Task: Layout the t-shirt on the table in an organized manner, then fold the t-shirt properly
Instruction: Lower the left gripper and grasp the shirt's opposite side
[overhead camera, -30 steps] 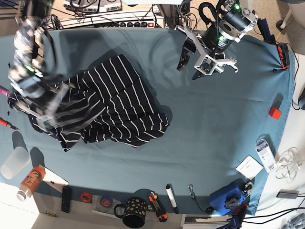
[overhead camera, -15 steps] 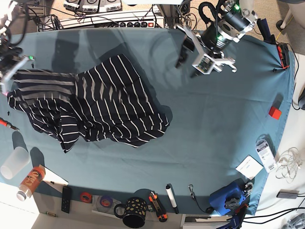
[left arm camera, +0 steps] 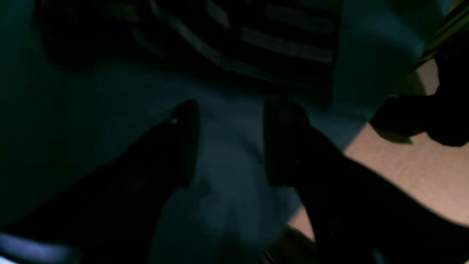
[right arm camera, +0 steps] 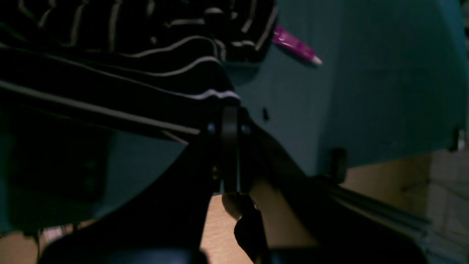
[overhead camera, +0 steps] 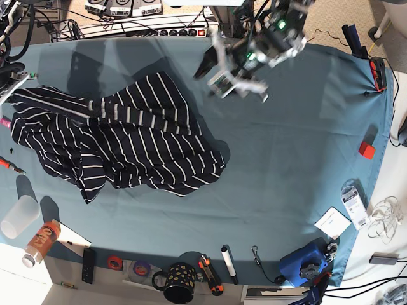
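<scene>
Teal cloth covers the wide table (overhead camera: 305,165), with clutter along its near edge and cables past the far edge. At the far left corner the right gripper (right arm camera: 230,110) has its jaws pressed together on a hem of the t-shirt (overhead camera: 127,140), the striped cloth bunched right at the closed tips in the right wrist view, with a purple pen-like object (right arm camera: 295,44) lying on the cloth just beyond. From that pinch the fabric stretches taut in a band towards the middle, while the rest of the shirt lies rumpled on the left half of the table, one lobe reaching towards the centre. The left gripper (left arm camera: 229,143) holds nothing: its two dark fingers (left arm camera: 187,139) stand well apart over bare teal, with the shirt's striped edge just ahead of them. That arm is blurred in the overhead view, reaching in from the far side, wrist angled down towards the shirt's far right edge. The shirt looks light, limp and thin, so it will sag and drag instead of keeping any shape. Pulling on one point only stretches a ridge. A second hold on a hem or shoulder corner opposite the pinched one seems the sensible place to spread it flat, taking a single layer, not a clump.
</scene>
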Controlling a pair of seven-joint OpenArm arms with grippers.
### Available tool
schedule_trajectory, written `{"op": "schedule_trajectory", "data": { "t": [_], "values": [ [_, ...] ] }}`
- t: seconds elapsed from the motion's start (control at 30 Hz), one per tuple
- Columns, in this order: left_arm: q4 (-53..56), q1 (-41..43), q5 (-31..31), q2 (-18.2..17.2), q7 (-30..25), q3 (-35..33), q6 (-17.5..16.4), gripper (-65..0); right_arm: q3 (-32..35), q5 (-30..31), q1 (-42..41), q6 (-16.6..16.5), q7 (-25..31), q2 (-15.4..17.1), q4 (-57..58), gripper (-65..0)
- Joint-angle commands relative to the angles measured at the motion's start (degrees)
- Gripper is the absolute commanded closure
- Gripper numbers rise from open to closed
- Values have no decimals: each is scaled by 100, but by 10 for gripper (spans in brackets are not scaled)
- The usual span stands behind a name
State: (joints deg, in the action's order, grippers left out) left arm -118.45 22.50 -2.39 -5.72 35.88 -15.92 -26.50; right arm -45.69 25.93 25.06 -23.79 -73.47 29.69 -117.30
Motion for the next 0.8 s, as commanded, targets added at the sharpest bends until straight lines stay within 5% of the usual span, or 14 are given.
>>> {"op": "schedule_trajectory", "data": {
  "t": [0.0,0.27,0.53,0.77],
  "values": [
    [-109,-116,-57,13,-140,-9,57,-290,-61,-144,-15,76,173,142,-72,0],
    [577,-1019,-48,15,-120,-2,1178,-268,-61,-160,-15,181,282,140,-72,0],
    [2068,-2173,-1027,229,555,107,1209,-269,-61,-157,-13,179,273,138,-72,0],
    [2837,-2761,-1886,817,802,1106,918,-268,-61,-160,-13,175,271,127,-72,0]
  ]
}}
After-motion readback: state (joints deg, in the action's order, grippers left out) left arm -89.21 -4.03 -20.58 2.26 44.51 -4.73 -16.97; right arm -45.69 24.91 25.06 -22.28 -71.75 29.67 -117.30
